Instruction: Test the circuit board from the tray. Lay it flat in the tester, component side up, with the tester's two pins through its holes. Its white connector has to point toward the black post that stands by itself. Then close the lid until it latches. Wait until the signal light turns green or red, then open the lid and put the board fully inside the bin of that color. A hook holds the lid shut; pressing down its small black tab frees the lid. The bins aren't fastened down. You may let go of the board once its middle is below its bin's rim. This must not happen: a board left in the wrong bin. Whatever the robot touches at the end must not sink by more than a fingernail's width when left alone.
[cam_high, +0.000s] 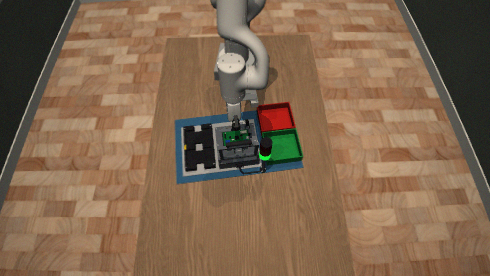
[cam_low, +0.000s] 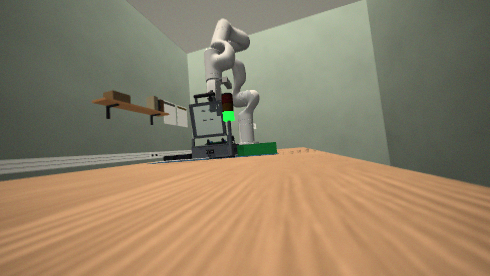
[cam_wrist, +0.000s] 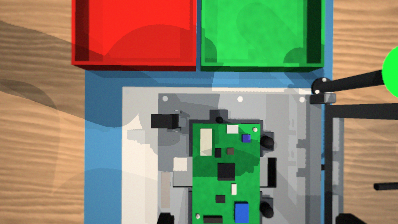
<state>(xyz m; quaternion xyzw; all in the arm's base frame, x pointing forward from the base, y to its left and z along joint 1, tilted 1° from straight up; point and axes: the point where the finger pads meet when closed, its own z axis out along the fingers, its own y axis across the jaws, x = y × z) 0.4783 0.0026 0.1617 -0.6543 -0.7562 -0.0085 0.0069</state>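
The green board (cam_high: 231, 135) (cam_wrist: 215, 192) lies flat in the grey tester (cam_high: 219, 131) (cam_wrist: 295, 107), component side up. Its pale connectors are at the end near the lone black post (cam_wrist: 219, 119). The lid (cam_low: 191, 120) (cam_wrist: 328, 165) stands open and upright. The black tab (cam_wrist: 164, 121) of the hook is beside the board's nest. The signal light (cam_high: 265, 156) (cam_low: 228, 116) (cam_wrist: 392, 71) glows green. My gripper (cam_high: 236, 125) (cam_wrist: 258, 219) is open and empty above the board, with its fingertips at the wrist view's bottom edge. Any height gap is hard to judge.
The green bin (cam_high: 285, 146) (cam_low: 257, 149) (cam_wrist: 255, 35) and red bin (cam_high: 275, 117) (cam_wrist: 140, 35) stand side by side, beside the tester. The black tray (cam_high: 190, 149) is on its other side. The upright lid and light post stand close to my gripper.
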